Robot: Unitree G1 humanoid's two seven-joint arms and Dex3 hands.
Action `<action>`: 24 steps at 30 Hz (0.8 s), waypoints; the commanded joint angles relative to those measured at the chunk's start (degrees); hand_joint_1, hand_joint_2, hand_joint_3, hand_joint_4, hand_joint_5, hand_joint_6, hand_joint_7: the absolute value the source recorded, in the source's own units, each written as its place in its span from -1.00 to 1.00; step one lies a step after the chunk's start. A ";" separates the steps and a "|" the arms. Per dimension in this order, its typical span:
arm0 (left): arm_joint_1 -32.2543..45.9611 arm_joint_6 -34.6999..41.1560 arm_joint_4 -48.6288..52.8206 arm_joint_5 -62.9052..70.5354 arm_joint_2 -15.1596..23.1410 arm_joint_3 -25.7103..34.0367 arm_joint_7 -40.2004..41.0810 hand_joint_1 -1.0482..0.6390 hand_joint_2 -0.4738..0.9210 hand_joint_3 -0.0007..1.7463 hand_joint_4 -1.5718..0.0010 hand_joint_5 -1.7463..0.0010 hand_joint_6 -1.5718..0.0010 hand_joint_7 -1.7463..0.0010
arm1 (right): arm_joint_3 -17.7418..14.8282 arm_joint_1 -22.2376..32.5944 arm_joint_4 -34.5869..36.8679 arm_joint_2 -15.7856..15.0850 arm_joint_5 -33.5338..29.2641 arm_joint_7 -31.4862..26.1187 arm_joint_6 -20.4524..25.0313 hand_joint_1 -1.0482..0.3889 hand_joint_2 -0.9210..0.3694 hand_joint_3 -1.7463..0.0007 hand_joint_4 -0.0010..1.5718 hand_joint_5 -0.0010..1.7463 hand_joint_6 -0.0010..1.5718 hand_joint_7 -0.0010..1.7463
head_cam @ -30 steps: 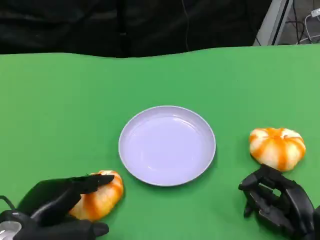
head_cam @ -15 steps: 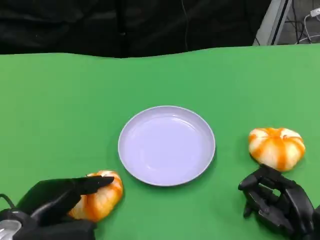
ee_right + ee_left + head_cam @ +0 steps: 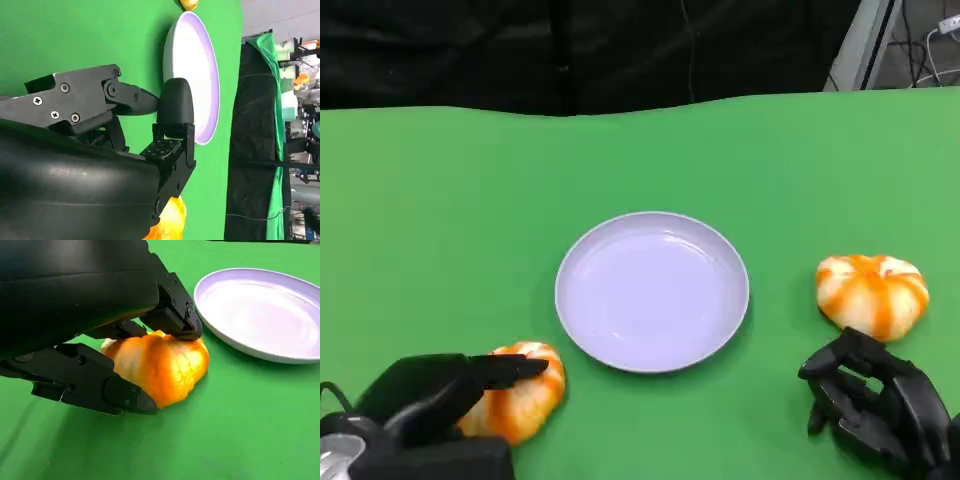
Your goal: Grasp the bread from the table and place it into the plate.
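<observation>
Clearly our left robot hand was just closing around the bread; we judged it light, soft, easily squashed. Our right robot hand lay curled, holding nothing.

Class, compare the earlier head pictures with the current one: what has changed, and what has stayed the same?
The left hand has closed a little around the near bread, which has barely shifted and still sits on the table. The plate, the other bread and the right hand stayed as they were.
</observation>
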 commanded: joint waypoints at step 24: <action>-0.49 -5.33 11.79 5.84 -2.99 -1.33 29.39 0.24 0.84 -0.99 0.29 -1.00 0.25 -0.70 | 0.04 0.98 -0.82 -0.64 -0.10 -0.60 -0.05 0.09 -1.00 0.39 -0.08 1.00 -0.18 0.69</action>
